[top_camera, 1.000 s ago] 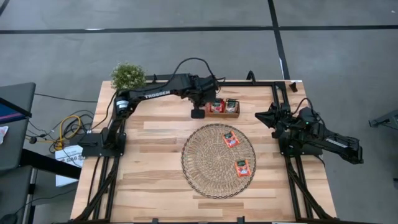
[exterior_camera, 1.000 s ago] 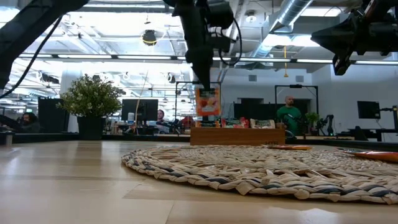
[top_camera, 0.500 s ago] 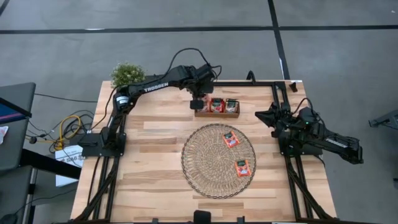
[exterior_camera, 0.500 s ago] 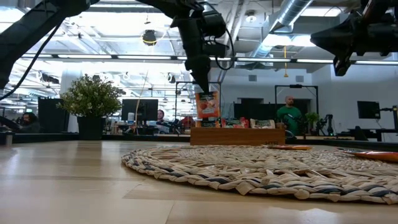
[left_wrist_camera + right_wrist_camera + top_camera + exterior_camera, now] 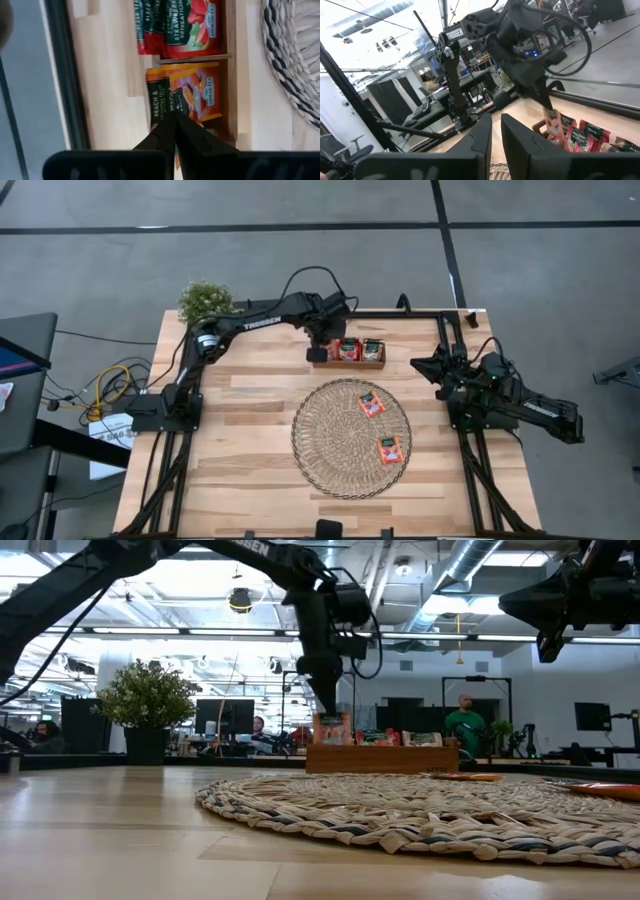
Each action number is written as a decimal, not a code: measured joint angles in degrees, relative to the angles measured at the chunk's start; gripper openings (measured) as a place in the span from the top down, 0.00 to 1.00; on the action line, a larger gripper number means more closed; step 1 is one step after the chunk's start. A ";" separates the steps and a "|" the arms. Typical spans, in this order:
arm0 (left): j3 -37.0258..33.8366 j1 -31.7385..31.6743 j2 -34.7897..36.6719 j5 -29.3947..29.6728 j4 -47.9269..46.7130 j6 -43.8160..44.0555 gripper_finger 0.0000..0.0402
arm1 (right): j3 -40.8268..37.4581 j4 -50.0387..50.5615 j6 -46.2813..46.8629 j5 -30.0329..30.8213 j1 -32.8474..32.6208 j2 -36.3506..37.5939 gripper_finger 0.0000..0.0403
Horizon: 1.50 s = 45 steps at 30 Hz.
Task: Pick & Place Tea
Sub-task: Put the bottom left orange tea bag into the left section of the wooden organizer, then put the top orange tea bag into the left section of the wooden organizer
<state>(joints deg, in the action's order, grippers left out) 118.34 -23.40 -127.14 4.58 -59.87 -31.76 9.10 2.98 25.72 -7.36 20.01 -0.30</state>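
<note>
Left gripper (image 5: 175,131), fingers clamped on an orange tea sachet (image 5: 192,95) at the wooden tray (image 5: 375,363) (thin, light, floppy: best pinched at its edge). Right gripper (image 5: 496,131) waits, slightly parted.

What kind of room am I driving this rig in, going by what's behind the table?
Most likely an open-plan office or lab workspace. The low view shows exposed ceiling ducts, rows of desks with monitors, and a person standing at a workstation behind the wooden table. A potted plant sits at the table's far edge.
</note>
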 joint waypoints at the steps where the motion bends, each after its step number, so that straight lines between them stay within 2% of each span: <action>1: 0.00 0.06 -0.31 -0.02 0.05 -0.16 1.00 | 0.01 0.00 0.22 -0.01 0.00 0.00 0.92; 13: -0.02 0.22 -3.07 -1.38 0.45 -0.92 1.00 | 0.01 0.04 0.33 -0.11 0.02 -0.02 0.92; 33: -0.02 0.24 -3.13 -1.31 1.24 0.05 0.99 | 0.01 0.02 0.87 -0.12 0.00 0.00 0.92; 37: -0.02 0.24 -3.13 -0.19 1.03 -0.08 0.92 | 0.01 0.04 0.87 -0.12 0.00 0.00 0.92; 42: -0.02 0.28 -3.13 1.51 1.00 -0.49 0.78 | 0.01 0.02 0.87 -0.15 0.00 0.00 0.92; 45: -0.02 0.63 -3.02 6.58 0.98 -0.56 0.69 | 0.01 0.02 0.87 -0.17 0.00 0.00 0.92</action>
<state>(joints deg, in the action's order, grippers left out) 118.32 -22.77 -130.16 11.15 -58.89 -32.32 9.10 3.01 26.59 -7.53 20.01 -0.30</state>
